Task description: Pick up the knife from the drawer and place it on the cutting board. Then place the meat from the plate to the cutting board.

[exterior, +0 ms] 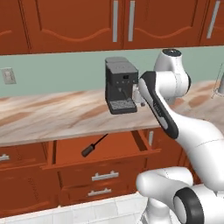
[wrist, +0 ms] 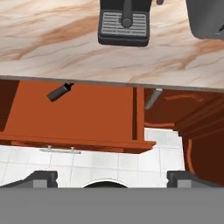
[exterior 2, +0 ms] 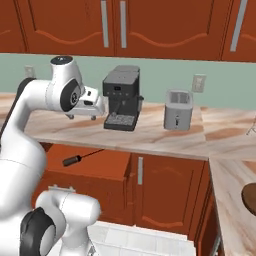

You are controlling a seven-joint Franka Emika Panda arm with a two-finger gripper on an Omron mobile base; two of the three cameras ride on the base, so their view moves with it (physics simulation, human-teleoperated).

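Knife (exterior: 93, 145) waits in the open drawer (wrist: 78, 113), jaws released above.
Blade tucked beneath the bench (exterior: 52, 118) edge; a careless descent risks striking that edge.

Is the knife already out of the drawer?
No, the black knife lies inside the open drawer, partly under the counter's edge.

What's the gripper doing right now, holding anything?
Gripper: open and empty, above the open drawer; the knife lies inside.
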